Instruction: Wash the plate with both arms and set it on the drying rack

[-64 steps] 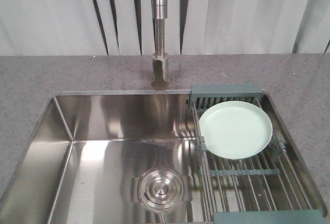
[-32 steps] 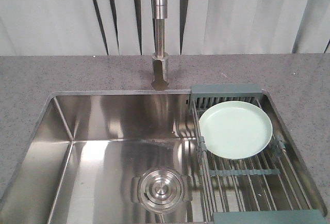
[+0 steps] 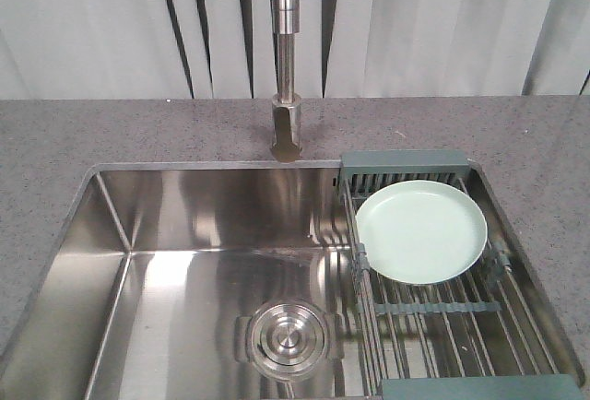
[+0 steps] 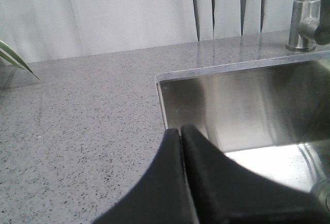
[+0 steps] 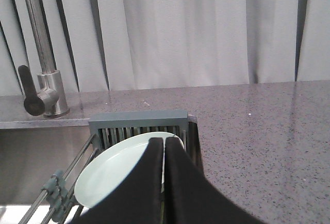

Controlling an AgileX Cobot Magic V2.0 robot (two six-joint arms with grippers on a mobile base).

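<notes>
Plate on the rack, both grippers shut and holding nothing.

The plate (image 3: 421,231) lies flat on the wires of the drying rack (image 3: 402,160), which sits across the right part of the sink (image 3: 194,225) (near its far end bar). The left gripper (image 4: 180,131) has its fingers pressed together short of the sink, pointing level towards its left edge; the right gripper (image 5: 164,141) is the same, short of the plate and pointing towards it.
</notes>
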